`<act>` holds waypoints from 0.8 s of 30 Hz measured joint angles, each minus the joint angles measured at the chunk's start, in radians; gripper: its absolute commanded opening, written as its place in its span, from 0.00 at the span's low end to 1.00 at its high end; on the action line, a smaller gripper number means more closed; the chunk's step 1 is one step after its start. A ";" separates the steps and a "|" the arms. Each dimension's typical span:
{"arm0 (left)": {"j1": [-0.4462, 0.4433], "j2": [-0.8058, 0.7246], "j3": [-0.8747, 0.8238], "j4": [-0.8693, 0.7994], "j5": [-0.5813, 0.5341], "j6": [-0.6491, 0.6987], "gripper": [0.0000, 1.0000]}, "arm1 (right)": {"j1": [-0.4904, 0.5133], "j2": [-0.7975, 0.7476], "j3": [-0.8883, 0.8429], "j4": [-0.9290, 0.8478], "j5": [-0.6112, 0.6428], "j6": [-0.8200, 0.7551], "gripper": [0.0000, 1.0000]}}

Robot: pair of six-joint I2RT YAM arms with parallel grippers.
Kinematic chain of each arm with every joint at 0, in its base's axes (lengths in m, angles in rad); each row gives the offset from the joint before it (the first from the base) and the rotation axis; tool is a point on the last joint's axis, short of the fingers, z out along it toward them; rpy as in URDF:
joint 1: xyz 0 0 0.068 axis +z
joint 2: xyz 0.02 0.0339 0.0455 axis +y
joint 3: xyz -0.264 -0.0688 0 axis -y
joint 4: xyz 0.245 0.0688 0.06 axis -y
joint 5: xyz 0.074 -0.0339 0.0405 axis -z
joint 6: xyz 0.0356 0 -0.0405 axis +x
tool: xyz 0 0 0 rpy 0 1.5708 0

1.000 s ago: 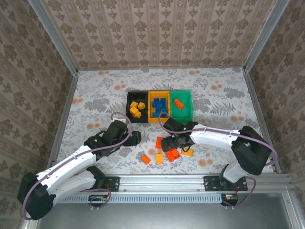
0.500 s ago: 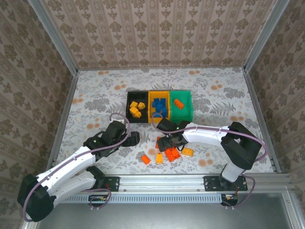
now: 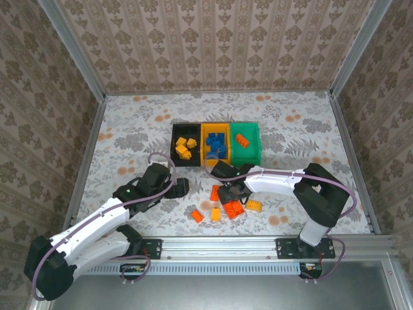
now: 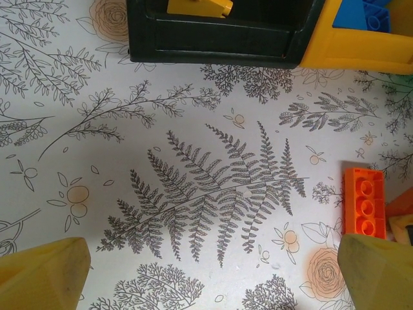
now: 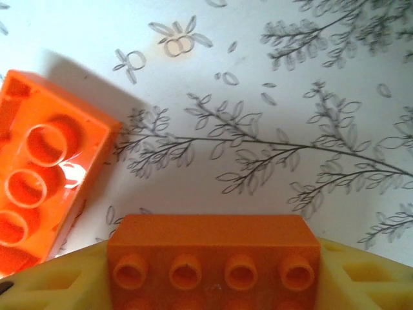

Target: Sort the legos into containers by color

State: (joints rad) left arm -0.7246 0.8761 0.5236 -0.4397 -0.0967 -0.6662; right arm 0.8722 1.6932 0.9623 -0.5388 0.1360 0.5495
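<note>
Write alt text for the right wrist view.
The right tool grips an orange brick, four studs showing, between its pale yellow fingers at the bottom edge. A second orange brick lies hollow side up at the left on a white tablecloth printed with leafy sprigs.

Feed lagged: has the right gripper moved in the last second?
Yes. The right gripper slid slightly left, measured against the yellow-orange bin, holding an orange brick.

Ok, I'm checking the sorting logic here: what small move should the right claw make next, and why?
Probably lift straight up. The right claw seems shut on an orange brick, and a second orange brick lies close beside it. The green bin already holds orange, so it's the likely target.
</note>
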 measured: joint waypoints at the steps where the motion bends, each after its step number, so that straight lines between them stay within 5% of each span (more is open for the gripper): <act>1: 0.000 0.000 0.000 0.002 0.000 0.000 1.00 | -0.006 -0.005 0.000 -0.001 0.007 0.000 0.56; 13: 0.000 0.002 0.000 0.006 0.015 0.000 1.00 | -0.195 -0.258 0.120 -0.066 0.060 -0.046 0.55; 24: 0.000 0.002 0.000 0.006 0.019 0.000 1.00 | -0.385 0.084 0.386 -0.051 0.083 -0.058 0.62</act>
State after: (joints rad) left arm -0.7246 0.8776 0.5240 -0.4335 -0.0772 -0.6662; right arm 0.4873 1.7775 1.3487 -0.5896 0.2192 0.4919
